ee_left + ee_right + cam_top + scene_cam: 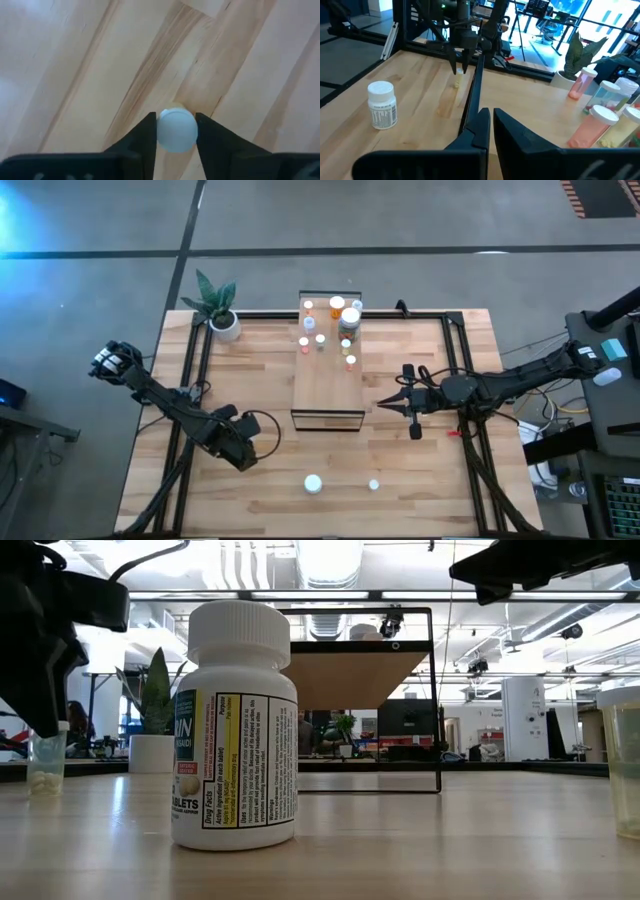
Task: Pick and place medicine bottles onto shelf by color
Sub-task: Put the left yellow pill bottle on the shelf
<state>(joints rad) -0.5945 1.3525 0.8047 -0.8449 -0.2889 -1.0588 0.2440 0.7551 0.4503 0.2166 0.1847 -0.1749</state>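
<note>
Spanning a grey-floored room, the slatted table (400, 470) shows left jaws (176, 131) bracketing a small bottle (177, 130), right jaws (491, 116) closed empty

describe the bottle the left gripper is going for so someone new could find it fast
Start at the shelf in the middle of the table, then go to the table's near left part, where the left gripper points down. Between its fingers stands a small bottle, white cap up. Unlike the white-capped bottle and the smaller one standing free nearby, it is bracketed by dark fingers.

Nine or so white-capped medicine bottles (343, 317) stand on the shelf (326, 385); three on the tabletop.
</note>
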